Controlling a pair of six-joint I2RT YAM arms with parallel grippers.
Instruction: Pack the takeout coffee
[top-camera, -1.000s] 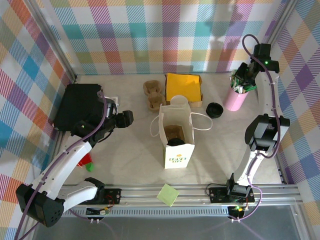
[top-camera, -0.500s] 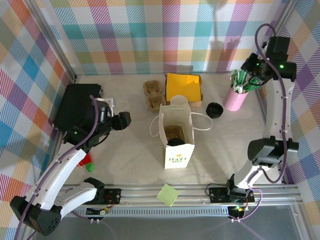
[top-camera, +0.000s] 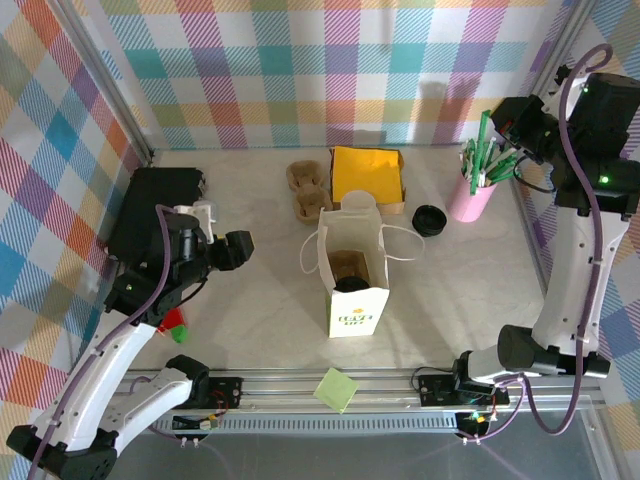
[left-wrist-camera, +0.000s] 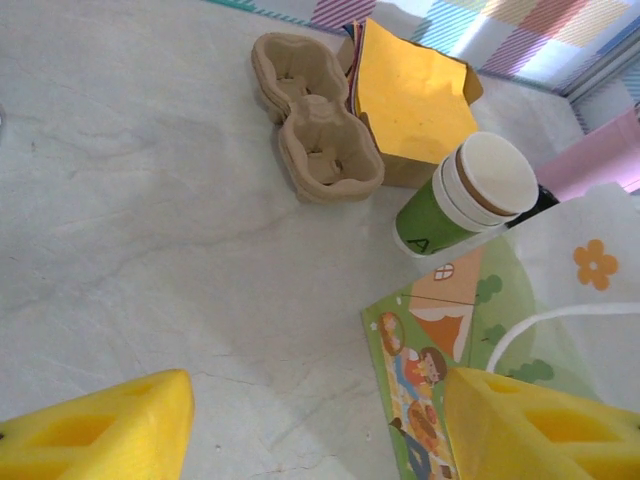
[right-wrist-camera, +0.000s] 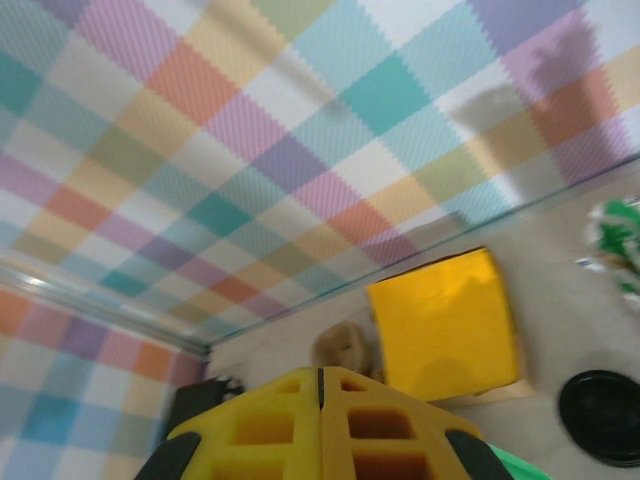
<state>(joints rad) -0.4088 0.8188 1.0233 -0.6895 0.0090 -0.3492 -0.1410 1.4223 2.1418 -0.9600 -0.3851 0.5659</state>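
One green note (top-camera: 335, 388) was seen nearest. One bag (top-camera: 357, 310) was stood open on the table (top-camera: 250, 310). One coffee (top-camera: 350, 284) looked to be set deep in the bag. Only its dark round top was seen, so it seemed to stand straight, top up, long way up and down. The left gripper (left-wrist-camera: 318, 425) was held wide, with nothing in it. Behind the bag, one stack (left-wrist-camera: 465, 195) of cups, one black lid (top-camera: 428, 220) and one pink cup (top-camera: 470, 200) were seen. The right gripper (right-wrist-camera: 320, 390) was pressed tight together above the pink cup. One green straw was held in that gripper.
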